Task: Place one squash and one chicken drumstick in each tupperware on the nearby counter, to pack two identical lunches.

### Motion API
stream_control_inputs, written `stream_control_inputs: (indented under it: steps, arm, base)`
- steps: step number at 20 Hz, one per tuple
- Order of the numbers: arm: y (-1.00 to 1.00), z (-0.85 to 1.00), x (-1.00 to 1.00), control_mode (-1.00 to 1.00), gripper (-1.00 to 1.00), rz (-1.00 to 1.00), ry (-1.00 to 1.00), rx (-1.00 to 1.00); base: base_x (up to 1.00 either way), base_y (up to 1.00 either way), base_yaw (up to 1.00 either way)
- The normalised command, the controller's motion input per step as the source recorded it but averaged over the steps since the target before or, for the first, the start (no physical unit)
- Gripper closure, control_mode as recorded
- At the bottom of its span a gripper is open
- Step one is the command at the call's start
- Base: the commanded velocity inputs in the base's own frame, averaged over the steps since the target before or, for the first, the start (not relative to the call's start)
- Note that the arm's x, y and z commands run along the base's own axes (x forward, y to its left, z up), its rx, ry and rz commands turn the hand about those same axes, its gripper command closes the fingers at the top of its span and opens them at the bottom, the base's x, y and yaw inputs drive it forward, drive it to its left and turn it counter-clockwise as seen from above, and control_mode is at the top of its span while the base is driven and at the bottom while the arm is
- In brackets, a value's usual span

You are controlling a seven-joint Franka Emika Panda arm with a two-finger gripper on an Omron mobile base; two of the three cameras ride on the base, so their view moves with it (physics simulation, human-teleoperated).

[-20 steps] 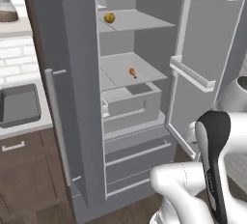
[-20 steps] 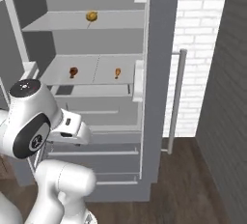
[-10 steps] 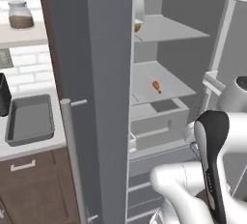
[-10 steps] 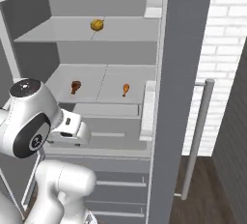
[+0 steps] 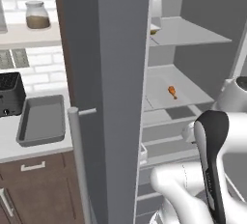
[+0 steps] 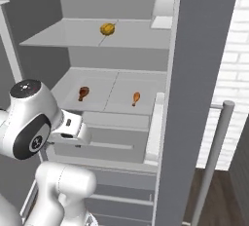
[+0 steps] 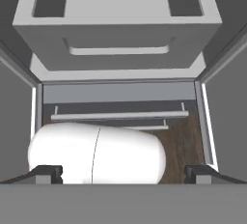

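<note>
Flat even render light — soft shadows, no glare, sharp.

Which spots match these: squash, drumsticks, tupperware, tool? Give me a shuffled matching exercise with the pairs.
Things:
1. squash
2. chicken drumsticks
3. tupperware
4. tool

Places or states:
A. counter beside the black toaster
B. open, holding nothing
C. upper fridge shelf
D. middle fridge shelf

Pairs: 1-C, 2-D, 3-A, 4-B

Fridge shelf bears two drumsticks; counter bears tupperware
</note>
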Motion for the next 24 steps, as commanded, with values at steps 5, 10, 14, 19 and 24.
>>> stream_control_inputs:
  steps: [5, 10, 14, 19, 24]
  arm:
    - [0.00, 0.00, 0.00, 1.00, -1.00, 0.00, 0.00, 0.00]
    - [0.00, -0.04, 0.06, -1.00, -1.00, 0.02, 0.00, 0.00]
    - [0.00, -0.18, 0.43, -1.00, -1.00, 0.03, 0.00, 0.00]
    - [0.00, -0.16, 0.61, -1.00, -1.00, 0.03, -0.01, 0.03]
    - [0.16, -0.01, 0.84, -1.00, -1.00, 0.03, 0.00, 0.11]
  base:
    - [0.19, -0.17, 0.22]
    - [0.26, -0.05, 0.14]
    - [0.00, 0.00, 0.00]
    - [0.00, 0.00, 0.00]
    - [0.00, 0.00, 0.00]
